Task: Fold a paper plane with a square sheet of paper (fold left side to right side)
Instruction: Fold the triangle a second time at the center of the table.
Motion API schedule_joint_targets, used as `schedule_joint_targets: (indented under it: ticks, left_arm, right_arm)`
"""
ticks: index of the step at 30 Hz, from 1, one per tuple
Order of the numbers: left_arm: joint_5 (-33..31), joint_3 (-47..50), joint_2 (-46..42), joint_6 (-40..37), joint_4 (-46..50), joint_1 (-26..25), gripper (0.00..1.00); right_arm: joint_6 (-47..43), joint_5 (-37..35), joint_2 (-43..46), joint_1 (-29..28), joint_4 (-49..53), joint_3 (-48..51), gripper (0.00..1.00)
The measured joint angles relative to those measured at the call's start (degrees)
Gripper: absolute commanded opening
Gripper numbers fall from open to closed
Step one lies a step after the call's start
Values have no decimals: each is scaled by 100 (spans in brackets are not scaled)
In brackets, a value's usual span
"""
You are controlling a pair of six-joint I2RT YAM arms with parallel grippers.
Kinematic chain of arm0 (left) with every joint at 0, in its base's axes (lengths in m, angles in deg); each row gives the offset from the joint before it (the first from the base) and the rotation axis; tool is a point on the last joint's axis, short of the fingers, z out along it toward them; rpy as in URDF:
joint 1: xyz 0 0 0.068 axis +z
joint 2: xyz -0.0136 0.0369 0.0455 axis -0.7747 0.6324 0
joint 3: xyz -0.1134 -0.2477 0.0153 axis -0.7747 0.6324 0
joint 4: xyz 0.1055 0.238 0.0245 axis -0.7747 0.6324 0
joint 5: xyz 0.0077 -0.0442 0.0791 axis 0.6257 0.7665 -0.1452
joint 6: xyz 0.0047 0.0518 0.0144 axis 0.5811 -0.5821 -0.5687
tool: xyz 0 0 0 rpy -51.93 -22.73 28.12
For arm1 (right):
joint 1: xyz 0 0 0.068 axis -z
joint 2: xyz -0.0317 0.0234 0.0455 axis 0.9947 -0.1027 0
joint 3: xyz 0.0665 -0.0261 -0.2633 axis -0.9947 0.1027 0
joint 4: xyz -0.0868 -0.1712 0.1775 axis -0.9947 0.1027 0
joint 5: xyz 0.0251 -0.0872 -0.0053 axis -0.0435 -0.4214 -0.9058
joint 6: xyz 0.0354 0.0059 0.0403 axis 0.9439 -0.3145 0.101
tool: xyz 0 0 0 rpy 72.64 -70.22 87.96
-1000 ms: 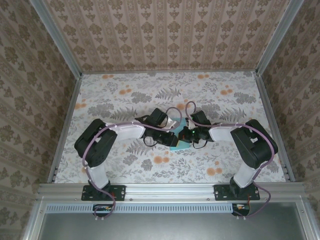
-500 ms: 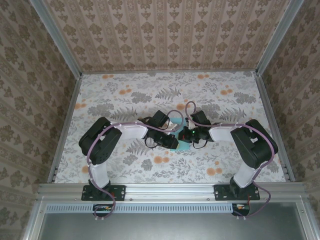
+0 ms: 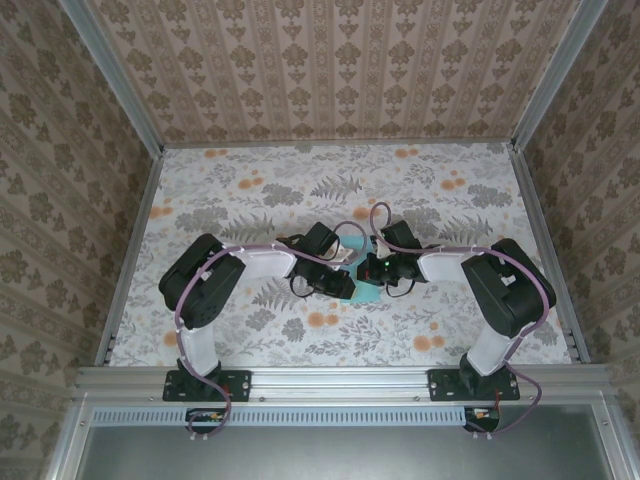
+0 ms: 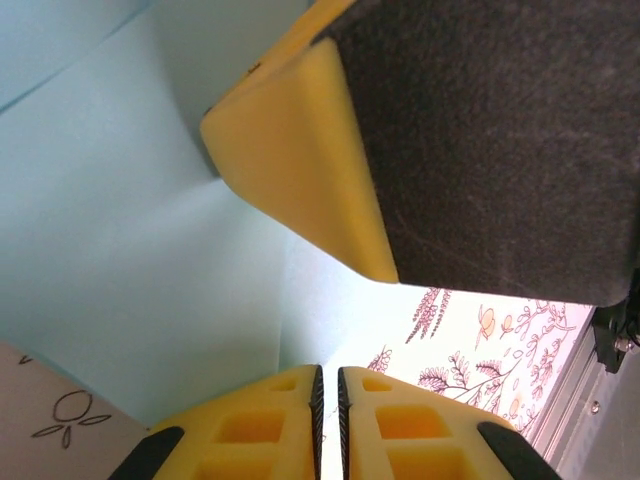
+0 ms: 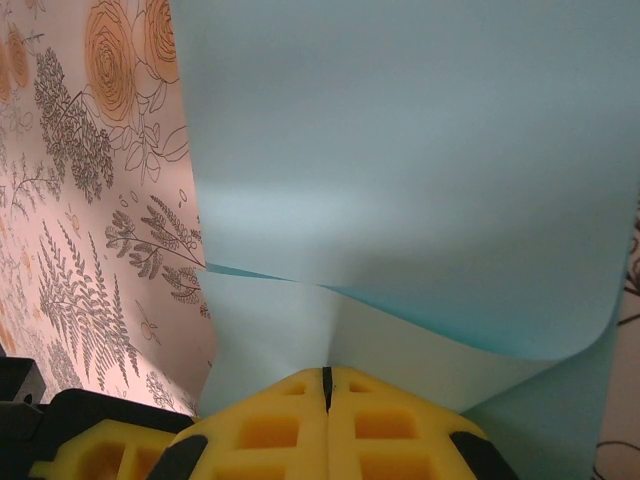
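The square sheet of paper [image 3: 366, 292] is light turquoise and lies at the table's middle, mostly covered by both wrists. In the left wrist view the sheet [image 4: 120, 220] stands raised, with a crease running down into my left gripper [image 4: 328, 388]. Its jaws stand almost together, not yet pinching the paper's edge. In the right wrist view a lifted flap [image 5: 400, 150] curls over a lower layer. My right gripper [image 5: 326, 378] is shut with its tips against that lower layer, where the paper puckers. One of the right gripper's fingers [image 4: 300, 170] shows just above the left jaws. Both grippers [image 3: 360, 268] meet over the sheet.
The floral tablecloth [image 3: 250, 190] spreads around the arms. Metal rails [image 3: 130, 240] and patterned walls close in the left, right and back. Purple cables [image 3: 375, 215] loop above both wrists.
My left arm has sunk slightly toward the table. The right arm has held still.
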Motion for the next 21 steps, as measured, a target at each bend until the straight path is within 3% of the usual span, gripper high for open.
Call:
schedule_joint_targets:
  ticks: [21]
  left_arm:
    - [-90, 363, -111, 7, -313, -9, 12]
  right_arm:
    - [-52, -13, 0, -4, 195, -70, 1]
